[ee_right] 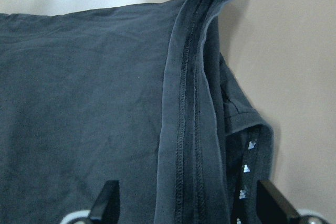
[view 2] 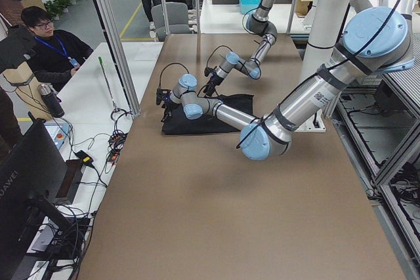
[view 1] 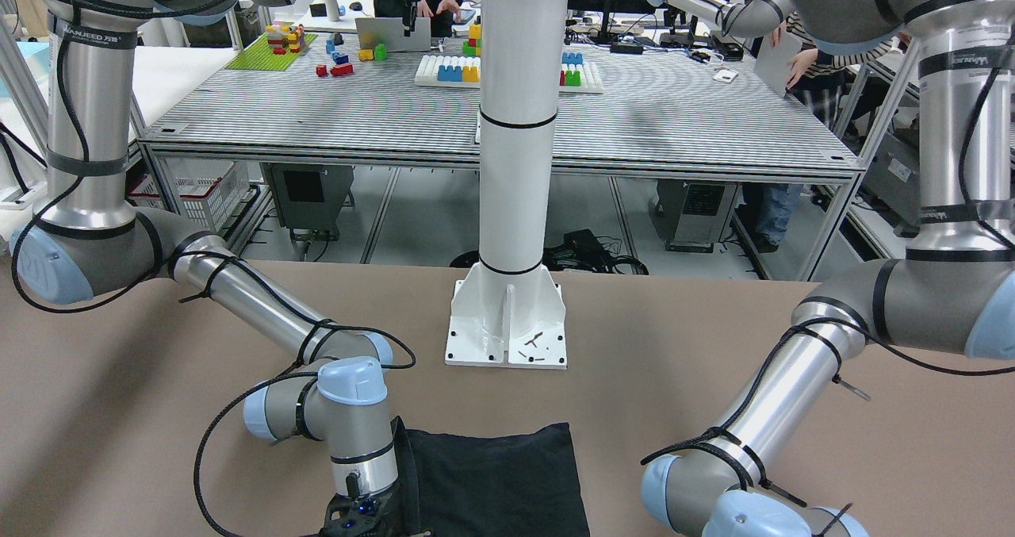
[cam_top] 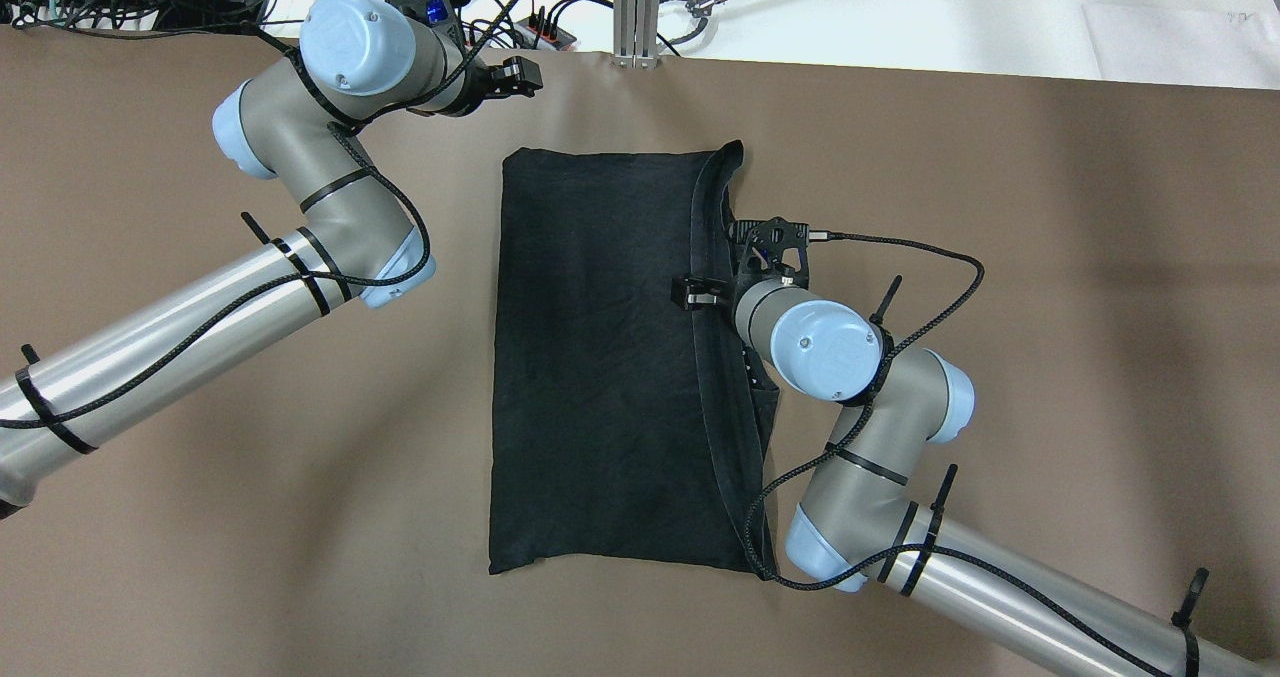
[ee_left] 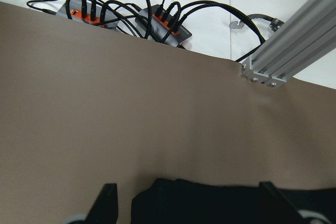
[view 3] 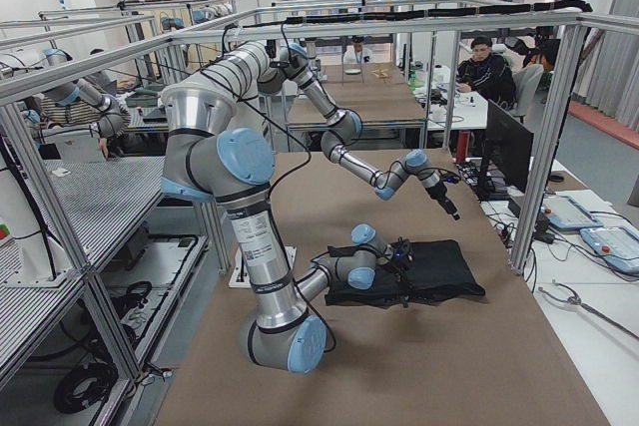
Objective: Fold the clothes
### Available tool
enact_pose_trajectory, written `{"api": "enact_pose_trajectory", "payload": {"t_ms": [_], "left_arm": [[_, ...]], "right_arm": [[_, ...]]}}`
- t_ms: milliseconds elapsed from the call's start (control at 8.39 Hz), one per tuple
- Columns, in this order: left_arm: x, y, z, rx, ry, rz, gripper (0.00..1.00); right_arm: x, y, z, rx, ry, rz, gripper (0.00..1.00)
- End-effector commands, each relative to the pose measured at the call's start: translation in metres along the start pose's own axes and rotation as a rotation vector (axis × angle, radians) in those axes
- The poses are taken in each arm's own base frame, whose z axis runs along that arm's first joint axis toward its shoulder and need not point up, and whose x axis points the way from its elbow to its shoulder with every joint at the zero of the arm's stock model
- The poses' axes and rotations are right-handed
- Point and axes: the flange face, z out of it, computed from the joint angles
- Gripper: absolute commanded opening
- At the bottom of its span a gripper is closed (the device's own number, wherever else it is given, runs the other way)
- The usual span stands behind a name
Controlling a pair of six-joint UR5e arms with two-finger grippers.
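The clothes are one black garment lying flat on the brown table as a tall folded rectangle, also seen in the front view. A stitched hem runs down its right side, with layered edges beside it. My right gripper hovers over that hem about halfway along; in its wrist view the right gripper is open, one finger on either side of the hem. My left gripper sits beyond the garment's far left corner, off the cloth. The left gripper is open and holds nothing, with the garment's edge below it.
The white post's base stands on the robot's side of the table. Cables and power strips and an aluminium profile line the far edge. Seated people are beyond that edge. Bare brown table surrounds the garment.
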Motion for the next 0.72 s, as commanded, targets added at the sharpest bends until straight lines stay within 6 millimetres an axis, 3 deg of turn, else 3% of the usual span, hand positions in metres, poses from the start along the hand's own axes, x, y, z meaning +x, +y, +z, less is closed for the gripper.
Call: {"api": "enact_pose_trajectory", "payload": {"t_ms": [0,119,477,596], "left_arm": [[-0.0017,-0.0023,-0.0001,0.002,-0.002,0.0,0.94],[-0.0013,-0.0011,0.0003,0.001,-0.002,-0.001,0.94],[-0.0017,-0.0021,-0.0001,0.001,-0.002,-0.002,0.94],[-0.004,-0.0016,0.0008,0.0,-0.005,-0.002,0.94]], "right_arm": [[0.016,0.003,0.0238,0.004,0.014,0.003,0.91],[0.0194,0.0051,0.0279,0.004,0.015,0.005,0.88],[0.0159,0.0038,0.0269,0.004,0.007,0.017,0.47],[0.0143,0.0033,0.0261,0.002,0.003,0.018,0.41]]}}
